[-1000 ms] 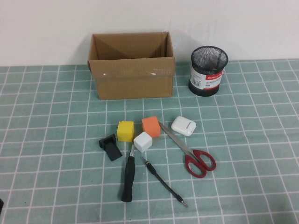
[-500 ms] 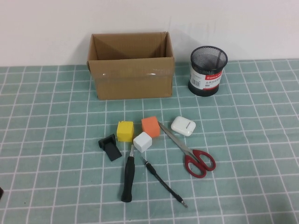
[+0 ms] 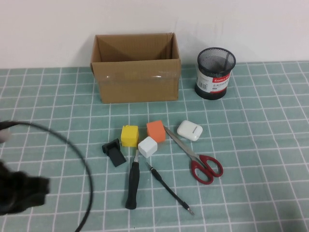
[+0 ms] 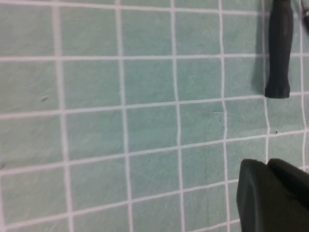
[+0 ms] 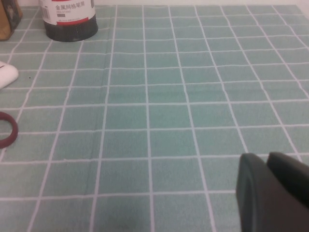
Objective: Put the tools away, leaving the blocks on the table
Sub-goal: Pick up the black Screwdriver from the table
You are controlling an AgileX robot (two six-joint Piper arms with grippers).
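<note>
The black-handled screwdriver (image 3: 133,183) lies on the teal tiled table (image 3: 251,193), with the thin pen-like tool (image 3: 169,188) to its right and the red-handled scissors (image 3: 198,157) further right. The yellow (image 3: 129,135), orange (image 3: 156,130) and white (image 3: 147,146) cubes sit just behind them. My left gripper (image 4: 265,163) is shut and empty, above bare tiles left of the screwdriver's handle end (image 4: 280,48). Its arm is a dark blur at the front left (image 3: 21,193). My right gripper (image 5: 265,157) is shut and empty over bare tiles, out of the high view. One scissors ring (image 5: 7,129) shows in its view.
An open cardboard box (image 3: 136,87) stands at the back, with a black mesh pen cup (image 3: 215,72) to its right. A white earbud case (image 3: 189,130) lies by the scissors' blades. A small black clip piece (image 3: 114,152) lies left of the screwdriver.
My left arm and its cable have swung into the high view at the front left. The objects on the table have not moved.
</note>
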